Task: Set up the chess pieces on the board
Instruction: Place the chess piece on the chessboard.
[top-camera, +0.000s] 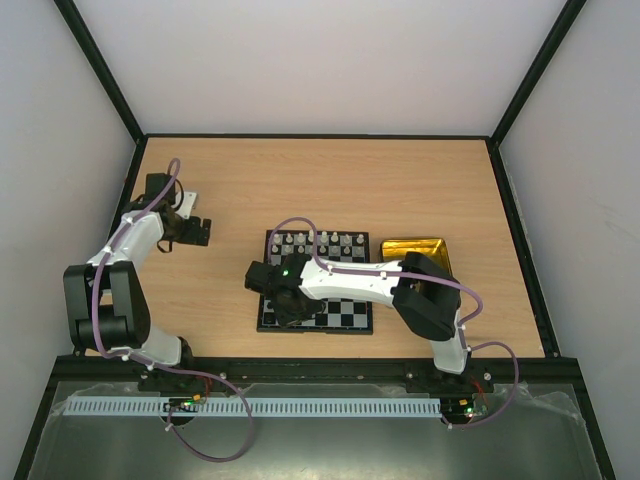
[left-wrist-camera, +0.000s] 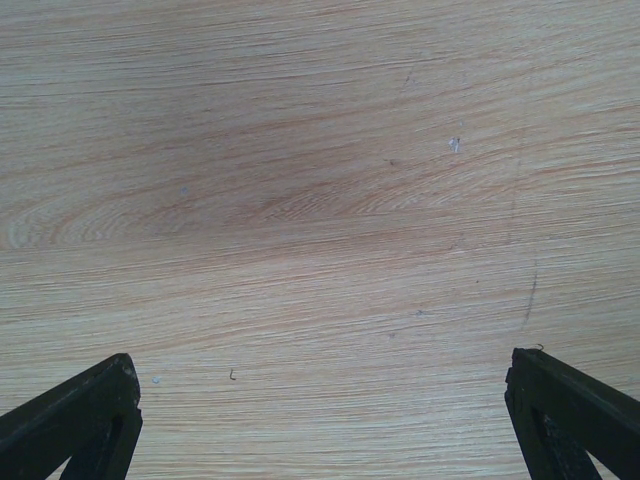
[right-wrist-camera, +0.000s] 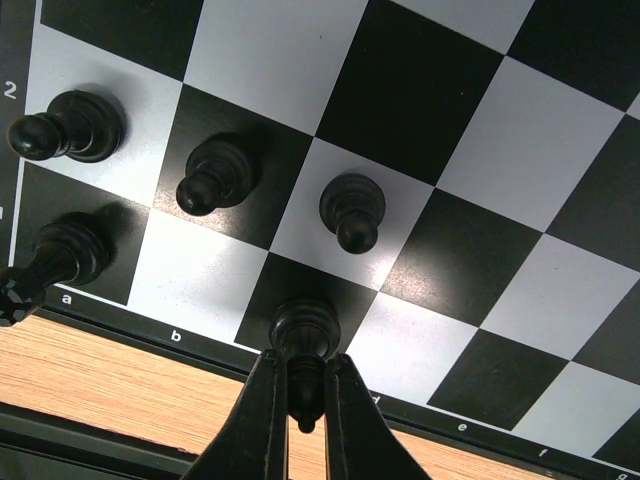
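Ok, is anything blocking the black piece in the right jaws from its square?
Nothing visible does. The black piece already looks seated on a dark square in the edge row of the board. The nearest pawn stands one row further in, apart from it, and the squares either side are bare.

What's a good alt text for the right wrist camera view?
The right gripper pinches a black chess piece standing on a dark square at the lettered edge of the board. Four more black pieces stand nearby.
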